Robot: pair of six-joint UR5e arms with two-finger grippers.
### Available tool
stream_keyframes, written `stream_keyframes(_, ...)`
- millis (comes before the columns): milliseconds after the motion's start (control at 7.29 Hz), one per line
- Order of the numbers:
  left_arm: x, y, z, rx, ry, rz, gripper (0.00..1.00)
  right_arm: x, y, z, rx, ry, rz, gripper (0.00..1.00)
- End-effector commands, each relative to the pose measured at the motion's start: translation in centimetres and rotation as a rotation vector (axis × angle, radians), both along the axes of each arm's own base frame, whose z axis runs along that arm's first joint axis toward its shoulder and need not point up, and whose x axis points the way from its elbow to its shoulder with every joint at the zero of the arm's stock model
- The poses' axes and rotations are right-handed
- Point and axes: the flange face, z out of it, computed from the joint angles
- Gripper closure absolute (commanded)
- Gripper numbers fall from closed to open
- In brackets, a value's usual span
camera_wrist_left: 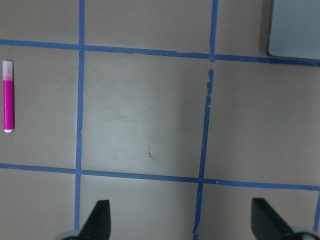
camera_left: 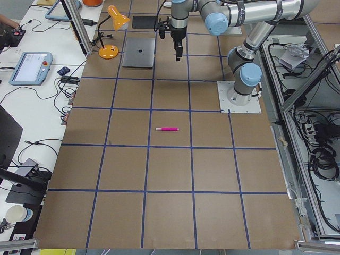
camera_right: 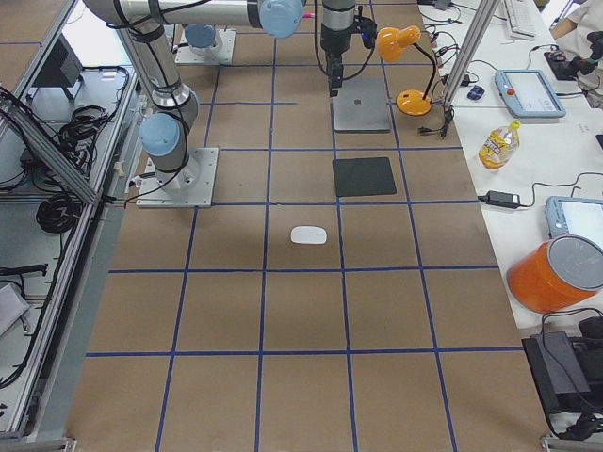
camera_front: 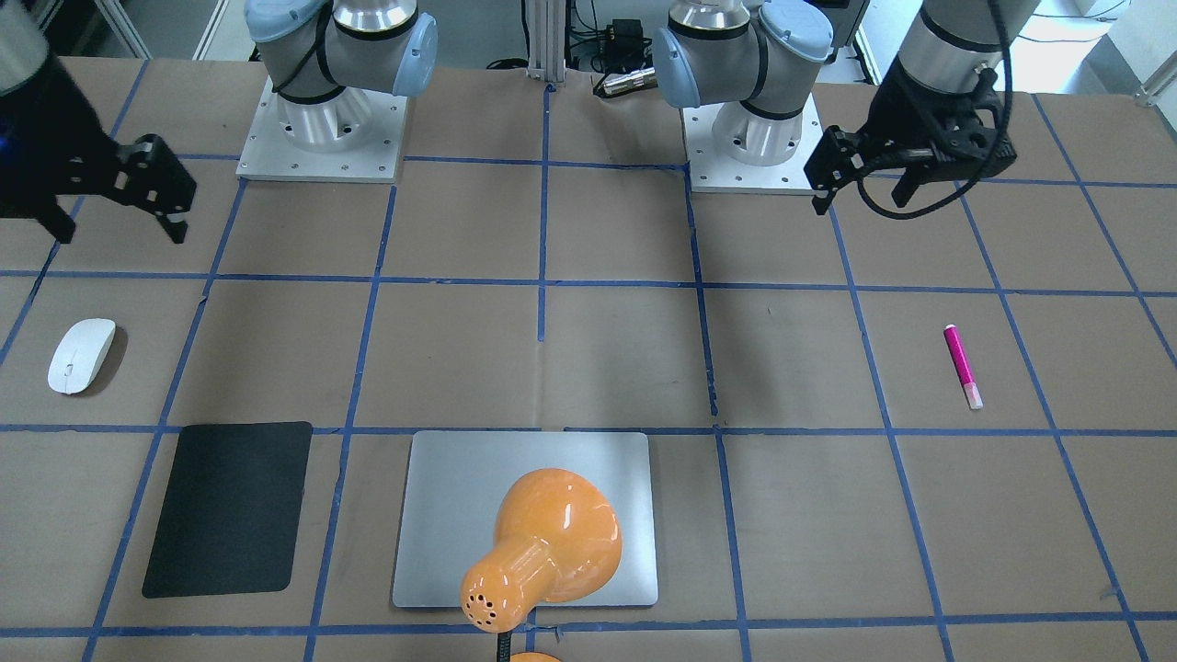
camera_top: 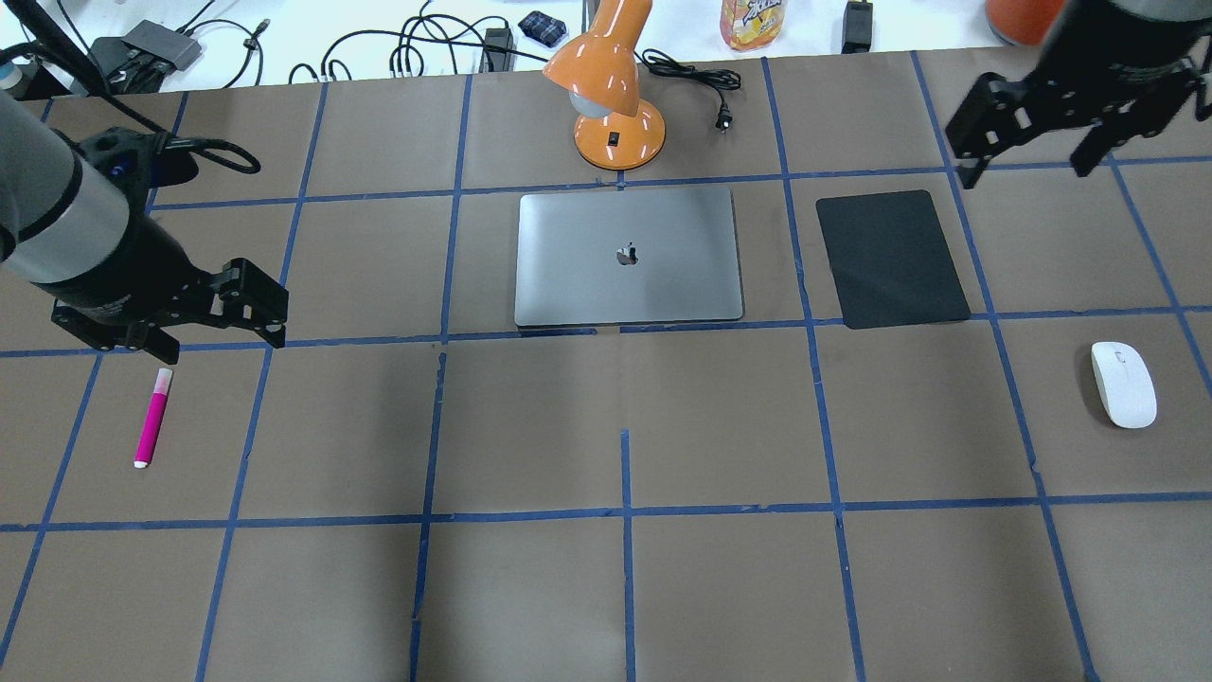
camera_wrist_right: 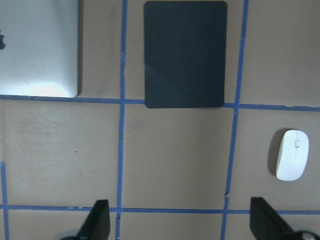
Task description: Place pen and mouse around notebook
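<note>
The pink pen (camera_top: 152, 418) lies flat on the table at the left, its pale cap pointing away from the robot. My left gripper (camera_top: 222, 327) hangs open and empty well to the right of the pen and a little nearer the robot. In the left wrist view the pen (camera_wrist_left: 8, 96) shows at the left edge. The white mouse (camera_top: 1123, 384) rests at the far right. My right gripper (camera_top: 1024, 166) hovers open and empty to the left of it, high over the table. The silver notebook (camera_top: 627, 256) lies closed at the centre back.
A black mat (camera_top: 892, 258) lies just right of the notebook. An orange desk lamp (camera_top: 611, 104) stands behind the notebook, its head leaning over it. Blue tape lines grid the brown table. Cables, a bottle and an orange container sit along the far edge.
</note>
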Motion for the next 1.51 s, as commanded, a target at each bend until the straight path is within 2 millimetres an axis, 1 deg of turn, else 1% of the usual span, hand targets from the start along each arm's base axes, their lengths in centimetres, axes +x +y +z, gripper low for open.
stream_keyframes(0,6.2,-1.3,-1.7,-0.024,-0.011,0.125,0.00,-8.5,0.8,-2.2,0.065,0.012,-0.053,0.00)
stream_keyframes(137,7.0,-1.8,-3.9,-0.016,-0.012,0.092,0.00,-11.1,1.0,-4.2,0.076,0.003,-0.034,0.00)
stream_keyframes(275,8.5,-2.1,-6.1,-0.025,-0.012,0.064,0.00,-14.7,1.2,-6.5,0.065,0.000,-0.030,0.00)
stream_keyframes(412,10.9,-1.7,-8.1,-0.027,-0.010,-0.011,0.00,-17.8,1.2,-8.7,0.044,0.000,-0.021,0.00)
stream_keyframes(549,14.3,-1.1,-10.2,-0.035,-0.018,-0.023,0.00,-19.1,0.2,-10.7,0.042,-0.003,0.000,0.00)
stream_keyframes(686,16.6,-0.5,-11.6,-0.048,-0.028,0.014,0.00,-20.0,-1.0,-13.0,0.044,-0.005,0.001,0.00)
stream_keyframes(824,18.0,-0.3,-12.9,-0.034,-0.017,0.006,0.00,-21.1,-2.4,-18.2,0.096,-0.032,-0.002,0.00)
stream_keyframes(961,18.8,-0.4,-14.1,-0.012,-0.002,-0.011,0.00,-23.1,-2.5,-21.0,0.105,-0.031,-0.025,0.00)
stream_keyframes(1098,19.9,-0.4,-15.4,0.009,0.021,-0.002,0.00,-24.7,-1.0,-23.2,0.129,-0.052,-0.052,0.00)
stream_keyframes(1235,20.6,-0.7,-16.7,0.029,0.037,-0.040,0.00,-25.1,-0.3,-25.0,0.075,-0.018,-0.004,0.00)
stream_keyframes(1373,21.8,-1.4,-17.6,-0.003,0.007,-0.101,0.00,-25.1,1.3,-27.5,0.074,-0.022,-0.022,0.00)
